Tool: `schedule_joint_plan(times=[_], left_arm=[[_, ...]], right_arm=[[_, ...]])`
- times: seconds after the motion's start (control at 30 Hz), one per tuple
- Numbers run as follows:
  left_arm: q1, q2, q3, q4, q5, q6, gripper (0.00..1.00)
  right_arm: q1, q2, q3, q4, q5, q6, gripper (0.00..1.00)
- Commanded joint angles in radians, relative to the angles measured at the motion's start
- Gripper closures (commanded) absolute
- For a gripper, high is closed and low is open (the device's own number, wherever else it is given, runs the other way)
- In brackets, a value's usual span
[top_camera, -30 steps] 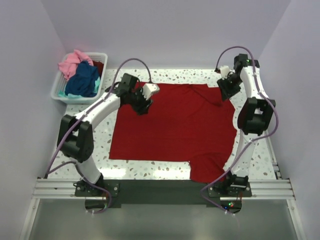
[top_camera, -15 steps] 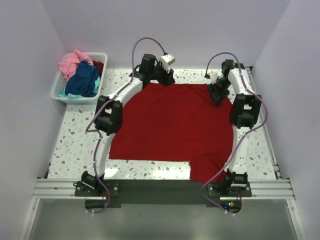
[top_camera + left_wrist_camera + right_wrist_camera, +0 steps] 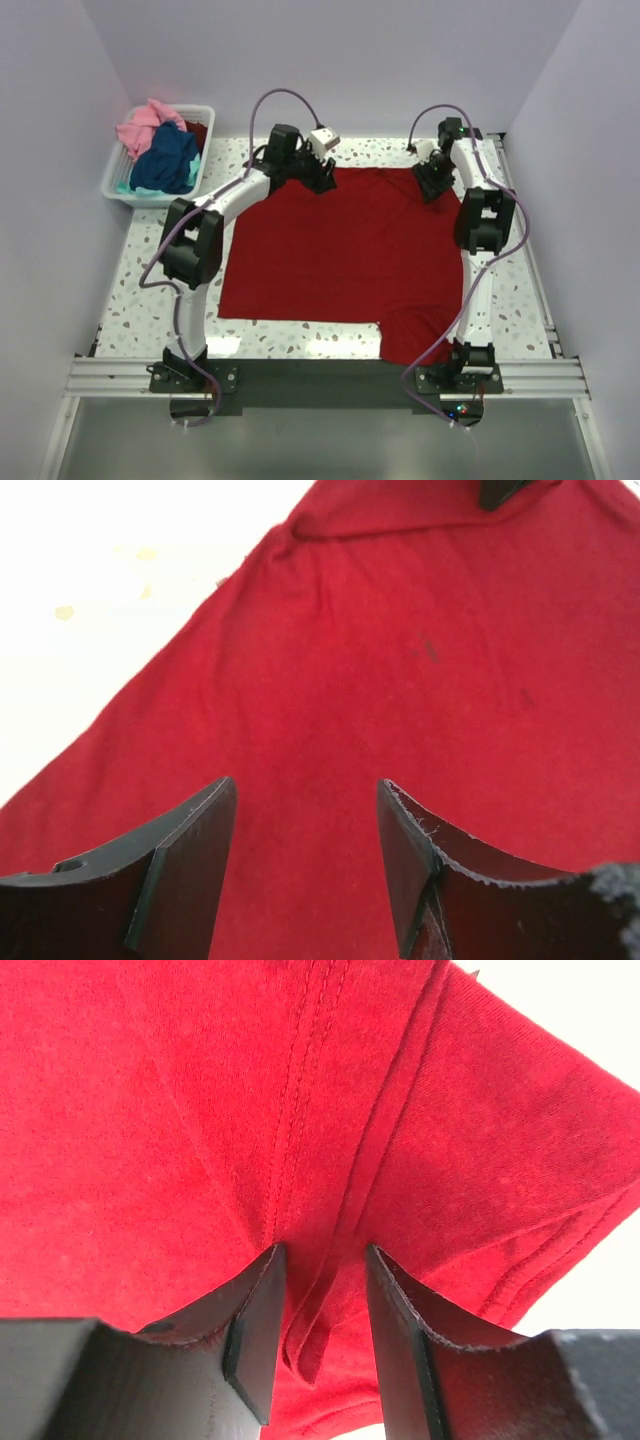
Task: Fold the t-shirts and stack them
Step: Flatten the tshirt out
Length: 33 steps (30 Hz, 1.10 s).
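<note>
Red t-shirt (image 3: 345, 250) lies spread flat on the counter (image 3: 160, 290), reaching its near edge. Left fingers (image 3: 322, 182) hover wide apart over the cloth by the far edge; right fingers (image 3: 432, 188) stand astride a ridge of it near the far-right corner.

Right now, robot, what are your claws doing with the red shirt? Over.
Left claw open, over far edge of the red shirt. Right claw astride a fold at its far right corner, grip unclear. Shirt spread out, not folded yet. Nothing lying on it.
</note>
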<state>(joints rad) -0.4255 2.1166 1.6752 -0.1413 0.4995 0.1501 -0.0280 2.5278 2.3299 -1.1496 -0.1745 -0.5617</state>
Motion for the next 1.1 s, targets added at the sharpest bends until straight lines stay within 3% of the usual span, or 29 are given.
schedule_joint_plan(times=[0.0, 0.07, 0.17, 0.47, 0.53, 0.63, 1.07], left_arm=[[0.010, -0.090, -0.041, 0.036, -0.018, 0.043, 0.37], [0.017, -0.107, -0.051, 0.032, -0.019, 0.045, 0.37], [0.030, -0.125, -0.078, 0.031, -0.026, 0.037, 0.37], [0.053, -0.168, -0.143, 0.025, -0.024, 0.032, 0.37], [0.054, -0.175, -0.149, 0.026, -0.024, 0.034, 0.37], [0.059, -0.181, -0.163, 0.028, -0.026, 0.034, 0.37], [0.060, -0.187, -0.175, 0.032, -0.019, 0.028, 0.37]], right_arm=[[0.004, 0.006, 0.031, 0.011, 0.017, 0.010, 0.60], [0.005, -0.001, 0.031, 0.001, 0.010, 0.002, 0.69], [0.007, -0.038, 0.032, -0.004, -0.019, -0.003, 0.75], [0.013, -0.064, 0.034, -0.042, -0.005, -0.049, 0.80], [0.013, -0.069, 0.032, -0.045, -0.003, -0.050, 0.77], [0.011, -0.078, 0.034, -0.044, -0.002, -0.040, 0.64], [0.013, -0.133, -0.020, -0.079, -0.016, -0.052, 0.68]])
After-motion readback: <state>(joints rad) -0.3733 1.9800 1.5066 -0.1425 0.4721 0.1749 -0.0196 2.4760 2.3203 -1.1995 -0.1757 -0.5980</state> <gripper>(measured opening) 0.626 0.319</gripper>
